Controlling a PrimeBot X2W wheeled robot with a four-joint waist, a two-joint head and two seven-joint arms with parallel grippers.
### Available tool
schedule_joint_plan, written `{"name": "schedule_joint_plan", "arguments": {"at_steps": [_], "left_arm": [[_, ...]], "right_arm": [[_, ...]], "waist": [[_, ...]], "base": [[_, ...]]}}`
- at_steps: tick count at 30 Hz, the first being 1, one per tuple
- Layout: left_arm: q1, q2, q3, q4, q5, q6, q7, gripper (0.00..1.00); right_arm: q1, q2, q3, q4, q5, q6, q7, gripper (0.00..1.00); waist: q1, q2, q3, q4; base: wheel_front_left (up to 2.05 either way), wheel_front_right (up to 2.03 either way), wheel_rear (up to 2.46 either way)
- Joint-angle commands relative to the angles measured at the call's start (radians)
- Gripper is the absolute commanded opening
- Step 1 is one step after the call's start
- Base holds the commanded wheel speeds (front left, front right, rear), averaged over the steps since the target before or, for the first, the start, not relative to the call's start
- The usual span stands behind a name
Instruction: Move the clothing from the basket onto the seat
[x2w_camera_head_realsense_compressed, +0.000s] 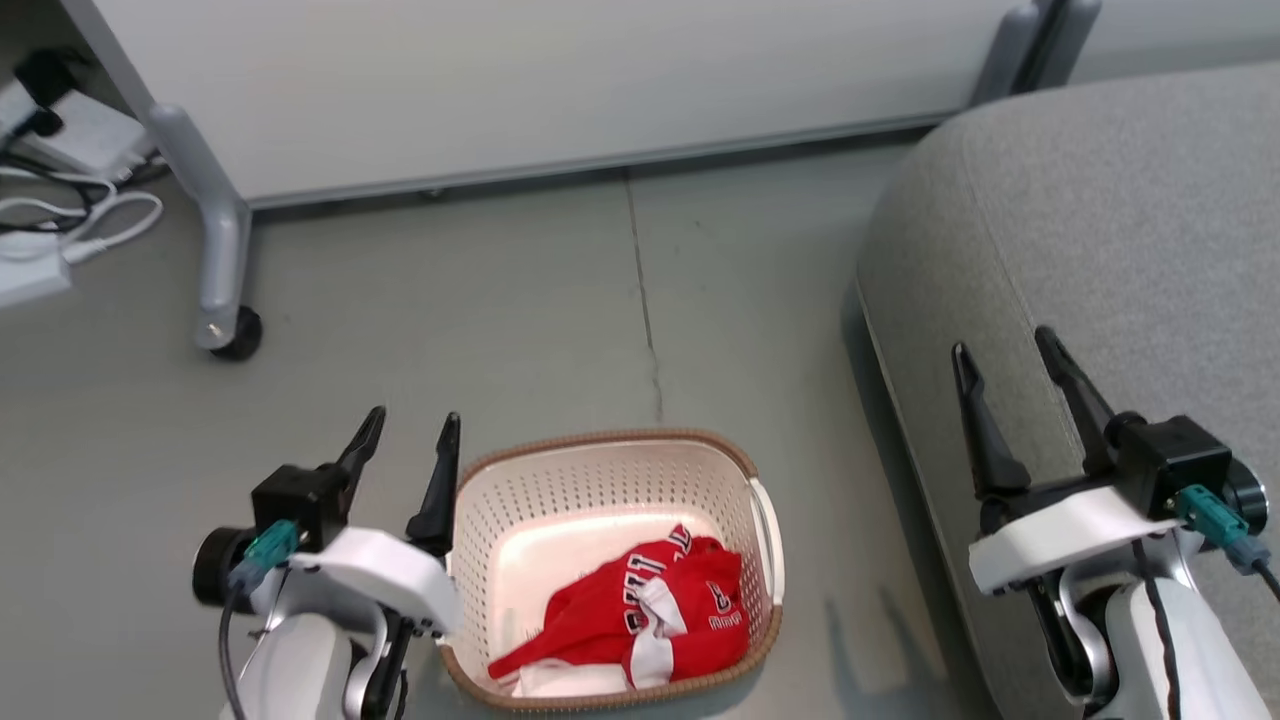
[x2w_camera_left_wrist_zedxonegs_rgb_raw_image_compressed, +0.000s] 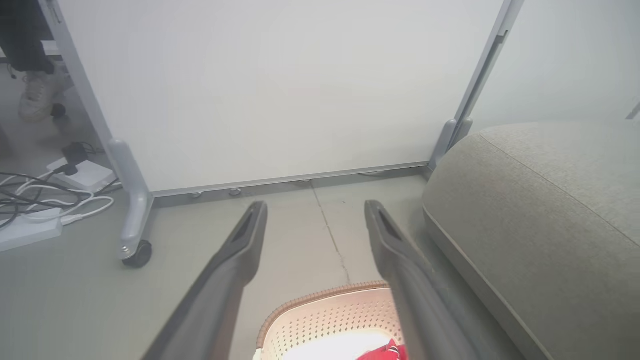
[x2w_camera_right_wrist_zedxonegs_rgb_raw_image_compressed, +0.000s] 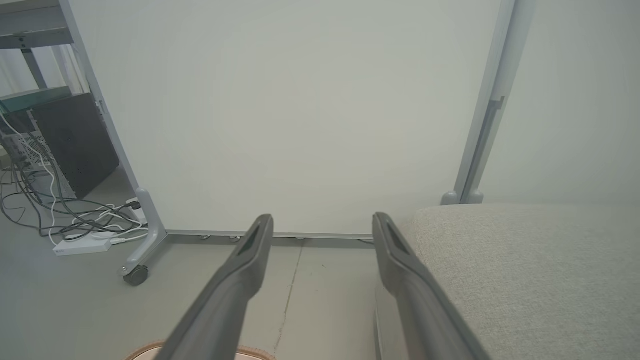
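Lying in the basket (x2w_camera_head_realsense_compressed: 600, 445): the clothing (x2w_camera_head_realsense_compressed: 650, 610), red with white trim, crumpled against the near right wall.
Basket position: on the floor (x2w_camera_head_realsense_compressed: 500, 320), near the seat (x2w_camera_head_realsense_compressed: 1100, 220), not touching it.
Tool, left gripper (x2w_camera_head_realsense_compressed: 415, 415): released, fingers spread, grasping nothing, by the basket's left rim.
Tool, right gripper (x2w_camera_head_realsense_compressed: 1002, 342): released, fingers spread, empty, over the seat's left edge.
Background: partition panel (x2w_camera_head_realsense_compressed: 550, 80) on a caster wheel (x2w_camera_head_realsense_compressed: 238, 335); cables (x2w_camera_head_realsense_compressed: 60, 220) far left.

Crumpled red clothing (x2w_camera_head_realsense_compressed: 655, 610) in the cream perforated basket (x2w_camera_head_realsense_compressed: 560, 480) on the floor, beside the grey seat (x2w_camera_head_realsense_compressed: 1120, 220).
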Motion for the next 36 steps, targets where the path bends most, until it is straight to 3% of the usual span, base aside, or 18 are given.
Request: {"name": "schedule_joint_plan", "arguments": {"at_steps": [1, 13, 20, 35, 36], "left_arm": [[-0.054, -0.004, -0.013, 0.043, -0.006, -0.017, -0.003, 1.0], [-0.296, -0.034, -0.152, 0.339, 0.015, -0.098, 0.019, 1.0], [-0.396, -0.046, -0.317, 0.476, -0.088, -0.113, 0.162, 1.0], [-0.546, 0.089, -0.582, 0.562, -0.317, -0.112, 0.232, 1.0], [-0.553, 0.094, -0.591, 0.566, -0.326, -0.112, 0.231, 0.77]], "right_arm": [[-0.024, -0.005, 0.003, -0.022, 0.005, 0.002, 0.001, 1.0], [-0.119, -0.005, 0.036, -0.122, 0.017, 0.002, -0.02, 1.0], [-0.165, -0.004, 0.066, -0.157, 0.043, 0.002, -0.053, 1.0], [-0.218, -0.004, 0.121, -0.166, 0.132, 0.002, -0.115, 1.0], [-0.22, -0.004, 0.122, -0.164, 0.134, 0.002, -0.116, 1.0]], "waist": [[0.0, 0.0, 0.089, -0.036], [0.0, 0.0, 0.355, -0.128], [0.0, 0.0, 0.488, -0.185], [0.0, 0.0, 0.691, -0.292], [0.0, 0.0, 0.696, -0.294]], "base": [[0.0, 0.0, 0.0], [0.0, 0.0, 0.0], [0.0, 0.0, 0.0], [0.0, 0.0, 0.0], [0.0, 0.0, 0.0]]}}
